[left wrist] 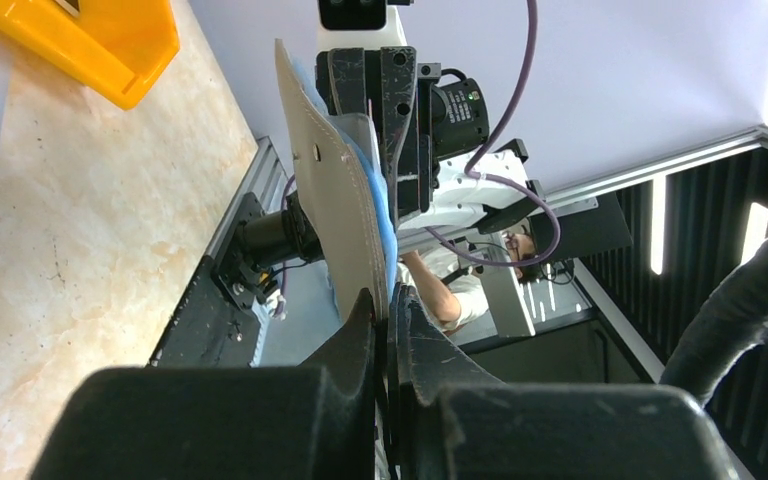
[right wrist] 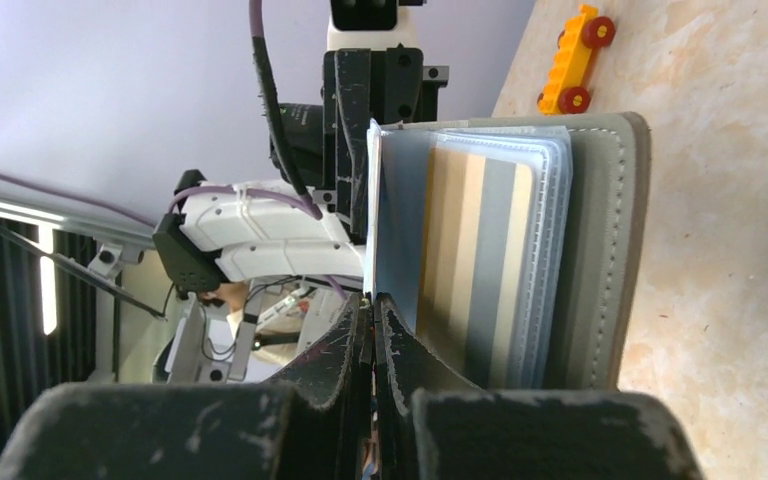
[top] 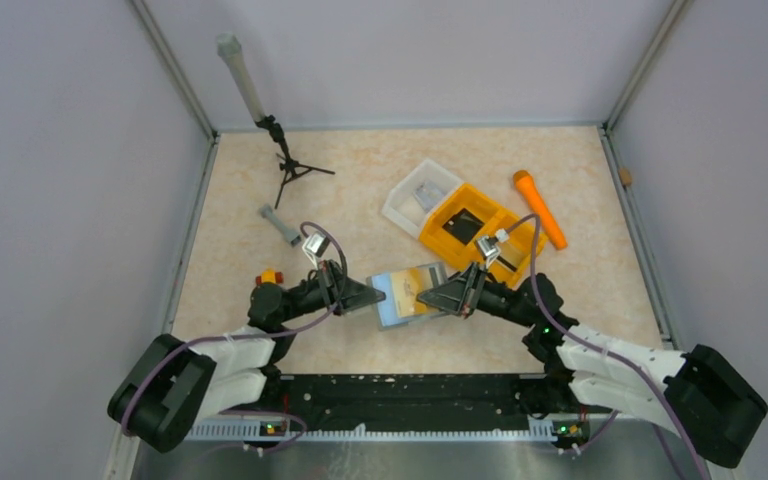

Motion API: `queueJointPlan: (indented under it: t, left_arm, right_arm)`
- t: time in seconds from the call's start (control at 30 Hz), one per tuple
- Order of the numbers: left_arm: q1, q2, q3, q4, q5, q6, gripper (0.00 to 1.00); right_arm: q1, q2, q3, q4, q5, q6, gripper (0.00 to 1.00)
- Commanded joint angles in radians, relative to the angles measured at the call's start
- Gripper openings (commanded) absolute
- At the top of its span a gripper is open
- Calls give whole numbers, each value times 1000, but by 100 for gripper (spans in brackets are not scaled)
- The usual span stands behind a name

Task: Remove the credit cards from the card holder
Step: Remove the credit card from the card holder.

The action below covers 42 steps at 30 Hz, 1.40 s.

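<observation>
The grey card holder point(top: 438, 296) hangs open between my two grippers above the table. My left gripper point(top: 375, 294) is shut on its left panel; in the left wrist view point(left wrist: 388, 300) the jaws pinch the grey panel point(left wrist: 330, 190) with a blue edge beside it. My right gripper point(top: 425, 298) is shut on a thin light grey-blue credit card point(right wrist: 397, 220) standing at the holder's inner side point(right wrist: 372, 300); whether it is partly out of its slot I cannot tell. A striped card point(right wrist: 480, 260) sits in clear sleeves against the grey outer panel point(right wrist: 610, 250).
An orange two-compartment bin point(top: 480, 232) and a clear tray point(top: 420, 192) stand behind the holder, an orange microphone point(top: 540, 208) to their right. A small tripod point(top: 290, 165), a grey bolt point(top: 282, 225) and an orange toy point(top: 270, 277) lie at the left.
</observation>
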Motion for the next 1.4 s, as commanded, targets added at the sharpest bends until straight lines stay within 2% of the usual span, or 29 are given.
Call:
queueJointPlan:
  t: [0.0,0.1,0.23,0.47,0.57,0.7,0.77,0.93,1.13,1.3,1.37]
  left_arm:
    - [2,-46,21,-8,20,13,0]
    - [10,-72,27,-58,38,23,0]
    - [20,-128,40,-232,58,99,0]
    - [23,-195,70,-503,38,258,0]
    - [29,-214,76,-555,37,288,0]
    - [30,-188,74,-530,43,287,0]
    - [30,-173,71,-528,37,293,0]
    - [40,-145,54,-550,28,328,0]
    - [74,-94,53,-571,62,386,0]
    - [79,-45,53,-585,103,421,0]
    - [79,-37,54,-589,113,429,0]
  right_arm:
    - [-38,-61,-22,-42,20,-42,0]
    - [-76,-88,-44,-62,-13,-50,0]
    - [-134,-149,-35,-195,-49,-106,0]
    - [-155,-166,26,-346,-79,-187,0]
    - [-167,-159,60,-417,-92,-229,0]
    - [-167,-78,45,-278,-146,-178,0]
    - [-171,-59,55,-285,-150,-191,0]
    - [-214,-121,167,-653,-91,-367,0]
    - [-246,-120,278,-932,-30,-583,0]
    - [-309,-28,530,-1296,58,-944,0]
    - [-337,13,602,-1353,-7,-1002,0]
